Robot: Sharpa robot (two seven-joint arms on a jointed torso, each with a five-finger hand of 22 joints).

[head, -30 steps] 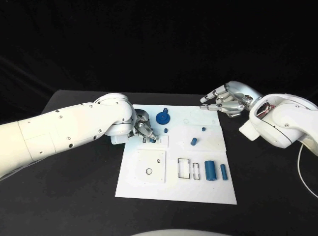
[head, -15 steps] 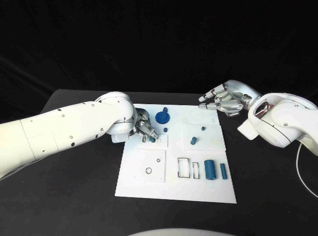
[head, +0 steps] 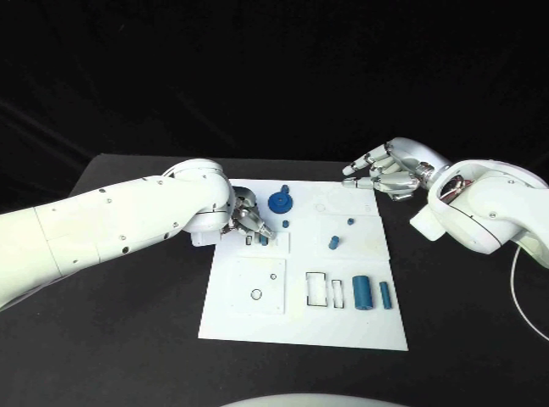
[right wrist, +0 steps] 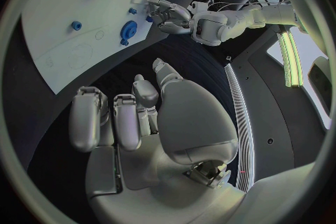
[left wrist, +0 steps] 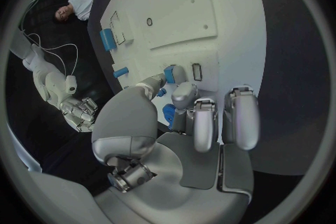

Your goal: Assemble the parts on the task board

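The white task board (head: 305,326) lies in the middle of the black table. My left hand (head: 248,222) is low over the board's left side, and its thumb and a finger pinch a small blue part (left wrist: 170,73) beside a narrow slot (left wrist: 196,71). A round blue part (head: 282,203) stands just beyond it. My right hand (head: 384,175) hovers above the board's far right corner with its fingers apart and nothing in them. A blue cylinder (head: 362,293) and a thinner blue bar (head: 385,295) lie at the board's near right.
Small blue pegs (head: 334,243) (head: 351,223) stand in the board's right half, and another peg (head: 287,224) is near the round part. Rectangular cutouts (head: 317,289) and a raised plate with a hole (head: 257,294) take up the near half.
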